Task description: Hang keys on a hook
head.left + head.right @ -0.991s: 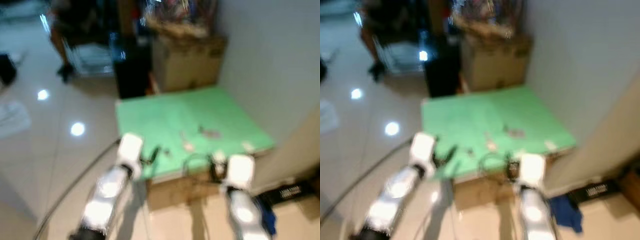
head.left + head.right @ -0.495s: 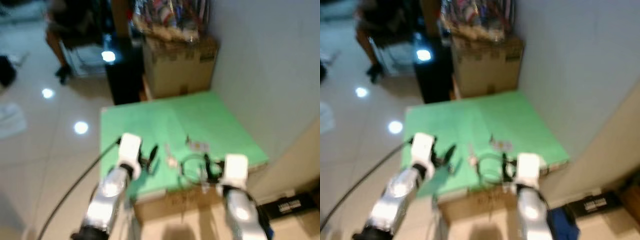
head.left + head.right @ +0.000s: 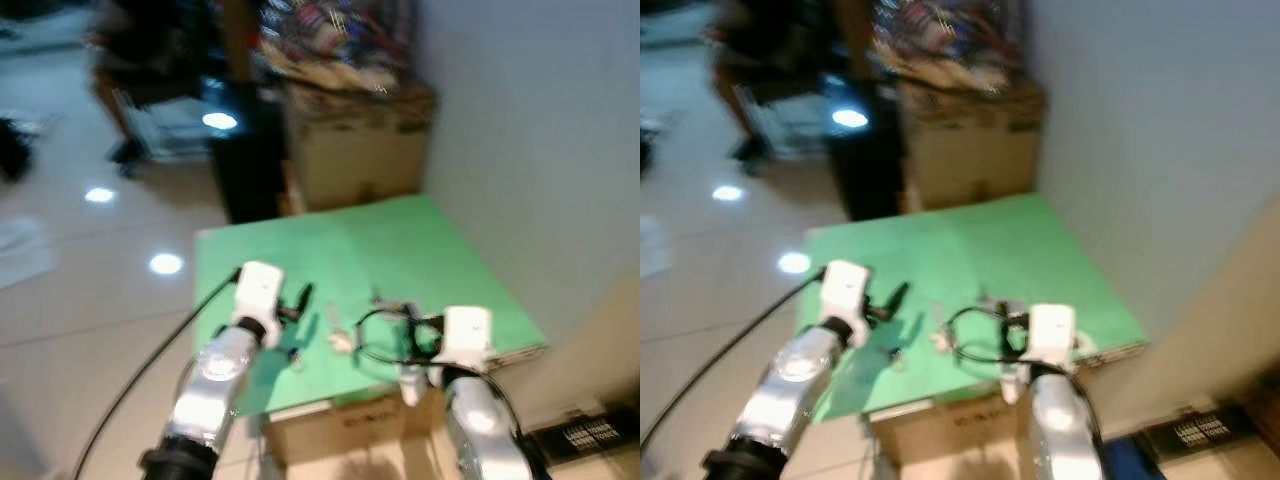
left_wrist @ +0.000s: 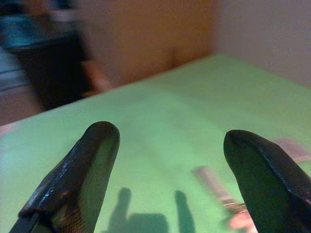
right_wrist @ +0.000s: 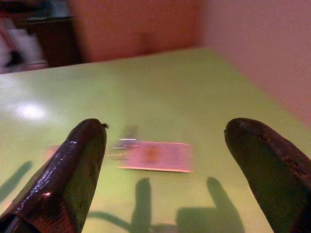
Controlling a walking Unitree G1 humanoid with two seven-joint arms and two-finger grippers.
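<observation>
Green bench top (image 3: 400, 240) on a cardboard base, set against a pale wall (image 3: 540, 130). Both arms reach over its near edge. Left hand (image 4: 170, 160) hovers over the near-left part of the bench, fingers (image 4: 82, 174) spread wide, nothing between them. Right hand (image 5: 170, 155) hovers over the near-right part, fingers (image 5: 73, 165) also spread wide, empty.

Keys (image 5: 154, 156) lie flat on the green surface, blurred: a pinkish tag with small metal bits at one end. In the right wrist view they sit just ahead of the right hand, roughly between the two fingertips' line of sight, not touching either finger. In the head view the keys (image 3: 395, 305) lie near the middle of the bench's near half, between the two hands, closer to the right one.

Another small pale item (image 3: 340, 342) lies on the bench between the hands, nearer the left; too blurred to say what it is. Left wrist view shows a blurred pinkish thing (image 4: 228, 204) ahead of the left hand, toward one finger.

Black cable (image 3: 385, 335) loops near the right wrist. Cardboard box (image 3: 360, 140) stands behind the bench. Glossy tile floor (image 3: 80, 290) on the robot's left.
</observation>
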